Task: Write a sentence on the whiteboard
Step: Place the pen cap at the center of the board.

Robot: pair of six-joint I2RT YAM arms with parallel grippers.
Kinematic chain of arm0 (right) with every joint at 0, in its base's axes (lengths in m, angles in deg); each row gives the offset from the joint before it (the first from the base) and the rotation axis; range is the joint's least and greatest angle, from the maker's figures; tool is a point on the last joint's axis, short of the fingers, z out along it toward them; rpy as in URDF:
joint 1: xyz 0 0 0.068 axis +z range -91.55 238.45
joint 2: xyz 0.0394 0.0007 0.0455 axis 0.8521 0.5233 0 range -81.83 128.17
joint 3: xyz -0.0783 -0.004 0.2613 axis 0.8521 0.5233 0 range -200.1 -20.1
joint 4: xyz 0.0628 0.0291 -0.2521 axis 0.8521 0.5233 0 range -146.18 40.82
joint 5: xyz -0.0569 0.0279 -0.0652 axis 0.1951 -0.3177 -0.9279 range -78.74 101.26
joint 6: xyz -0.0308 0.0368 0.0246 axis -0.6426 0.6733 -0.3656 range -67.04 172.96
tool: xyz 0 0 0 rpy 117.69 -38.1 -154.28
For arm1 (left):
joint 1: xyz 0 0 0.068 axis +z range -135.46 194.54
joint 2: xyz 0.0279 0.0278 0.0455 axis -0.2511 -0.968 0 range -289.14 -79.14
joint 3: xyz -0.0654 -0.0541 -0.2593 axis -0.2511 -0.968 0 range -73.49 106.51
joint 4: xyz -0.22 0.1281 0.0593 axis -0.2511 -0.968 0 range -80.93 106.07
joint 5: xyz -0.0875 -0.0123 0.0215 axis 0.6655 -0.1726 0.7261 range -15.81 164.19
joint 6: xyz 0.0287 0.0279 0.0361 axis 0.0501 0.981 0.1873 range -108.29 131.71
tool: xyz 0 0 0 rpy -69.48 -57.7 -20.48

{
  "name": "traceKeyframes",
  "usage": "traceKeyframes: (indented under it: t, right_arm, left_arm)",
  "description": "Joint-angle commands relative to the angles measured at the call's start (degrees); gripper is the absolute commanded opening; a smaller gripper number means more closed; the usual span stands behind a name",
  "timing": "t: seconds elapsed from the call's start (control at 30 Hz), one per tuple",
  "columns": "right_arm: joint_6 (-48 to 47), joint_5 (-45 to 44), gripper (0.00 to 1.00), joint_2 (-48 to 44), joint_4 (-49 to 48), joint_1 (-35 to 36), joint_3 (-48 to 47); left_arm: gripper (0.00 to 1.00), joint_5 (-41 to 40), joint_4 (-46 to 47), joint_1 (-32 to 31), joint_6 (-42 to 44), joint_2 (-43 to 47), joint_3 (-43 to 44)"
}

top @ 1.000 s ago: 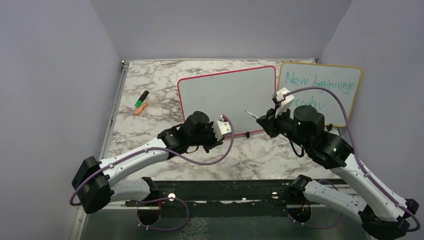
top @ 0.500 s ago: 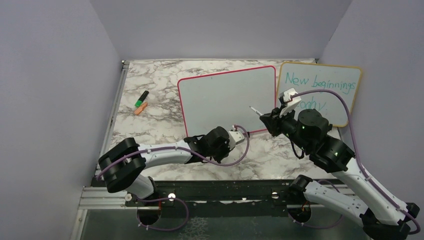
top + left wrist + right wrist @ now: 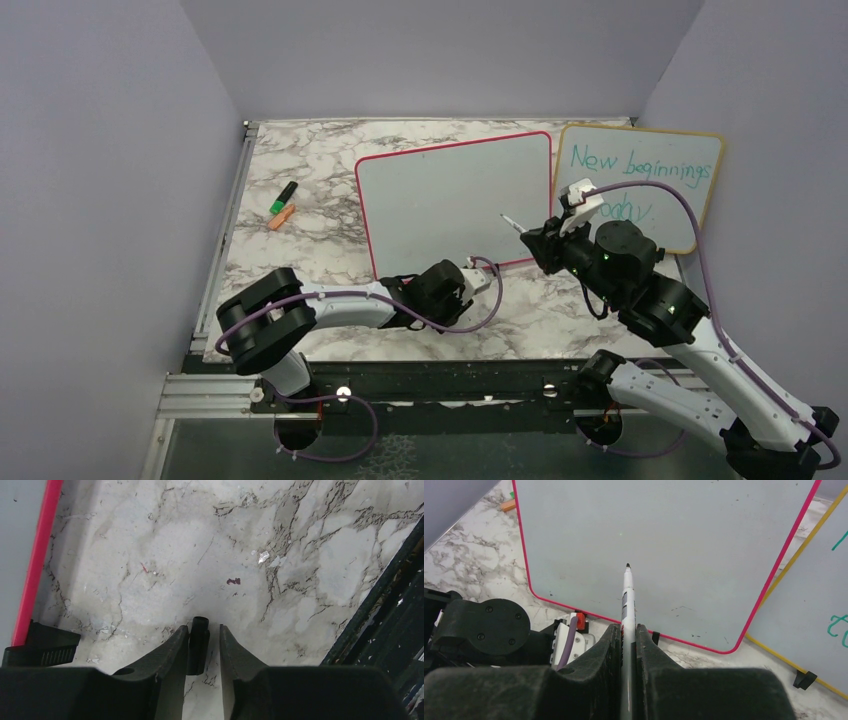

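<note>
One slim marker [image 3: 626,597], stubby cap [image 3: 198,640], glossy whiteboard [image 3: 450,195]

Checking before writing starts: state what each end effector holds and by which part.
Right end effector: the marker, clamped on its barrel, tip free. Left end effector: nothing, a black cap lying between its open fingers.

The top external camera looks down from above and behind the arm bases over the whole table [image 3: 300,240], the left wrist camera peers steeply down, close to the marble, and the right wrist camera faces forward, low over the whiteboard [image 3: 664,545], whose red frame [image 3: 37,555] all three views share.
</note>
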Motion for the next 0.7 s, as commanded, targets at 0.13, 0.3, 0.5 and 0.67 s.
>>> traceKeyframes:
  t: [0.13,0.3,0.5,0.67]
  right_arm:
    - [0.47,-1.82,0.01,-0.34,-1.84,0.21,0.01]
    - [0.17,-2.14,0.01,-0.26,-1.66,0.22,-0.4]
    - [-0.47,-2.54,0.01,0.74,-2.1,0.24,-0.99]
    - [-0.65,-2.04,0.01,2.08,-2.45,0.21,-1.91]
  left_arm:
    - [0.38,-2.41,-3.28,-0.29,-1.1,1.22,0.63]
    - [0.55,-6.29,-6.21,-0.27,-1.91,7.08,3.04]
    - [0.82,-12.04,-11.33,0.34,-1.55,15.18,7.19]
    - [0.99,-16.91,-16.27,1.29,0.51,18.87,11.75]
